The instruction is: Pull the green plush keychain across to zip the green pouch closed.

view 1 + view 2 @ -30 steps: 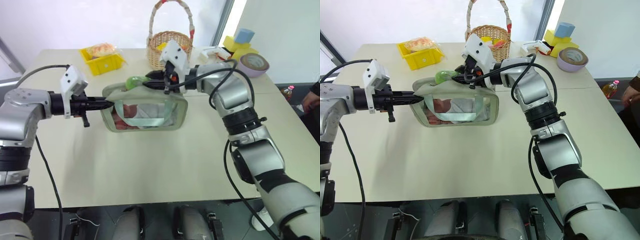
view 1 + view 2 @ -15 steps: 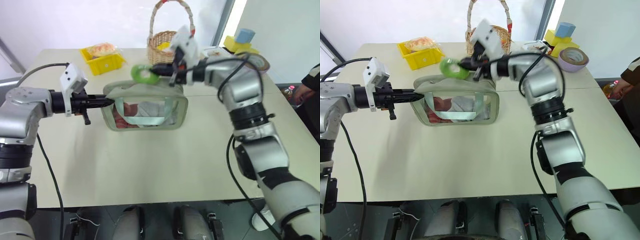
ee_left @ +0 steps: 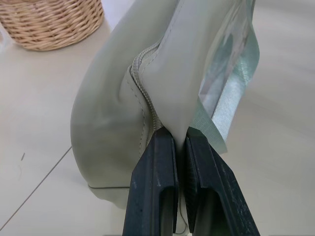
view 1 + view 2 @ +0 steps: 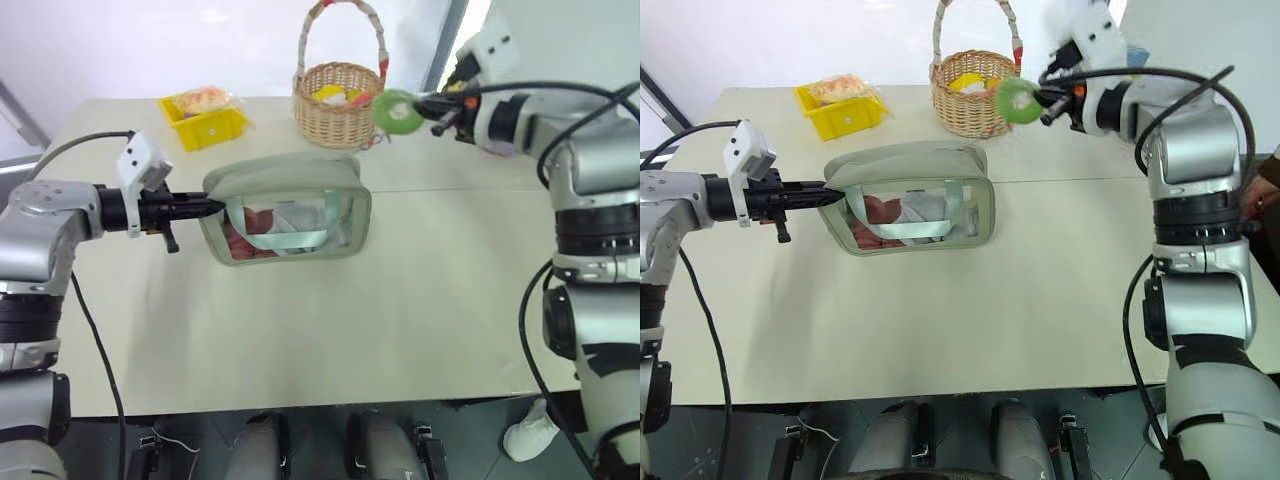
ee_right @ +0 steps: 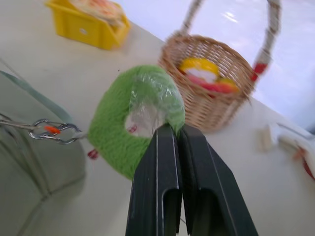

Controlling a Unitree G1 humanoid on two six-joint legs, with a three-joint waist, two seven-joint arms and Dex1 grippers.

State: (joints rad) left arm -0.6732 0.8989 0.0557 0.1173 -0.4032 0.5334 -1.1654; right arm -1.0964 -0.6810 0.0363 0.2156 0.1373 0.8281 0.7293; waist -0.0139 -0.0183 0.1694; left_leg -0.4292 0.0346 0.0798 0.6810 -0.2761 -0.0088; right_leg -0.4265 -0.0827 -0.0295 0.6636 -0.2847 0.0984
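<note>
Pouch [image 4: 290, 205] stands upright on the table [image 4: 400, 300], its left end pinched in the shut left gripper [image 4: 215, 207], likely to brace it against the pull. Right gripper [image 4: 425, 101] is clamped on the keychain [image 4: 395, 110], held in the air past the pouch's right end, near the basket [image 4: 338, 100]. Clasp [image 5: 51, 131] trails back toward the pouch; zip looks drawn across.

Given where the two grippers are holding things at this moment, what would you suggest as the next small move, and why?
Probably open the right gripper to release the lime-green fuzzy plush keychain: the sage-green zip pouch looks zipped shut, the keychain is pulled past its end, and the left gripper pinches the opposite end.
</note>
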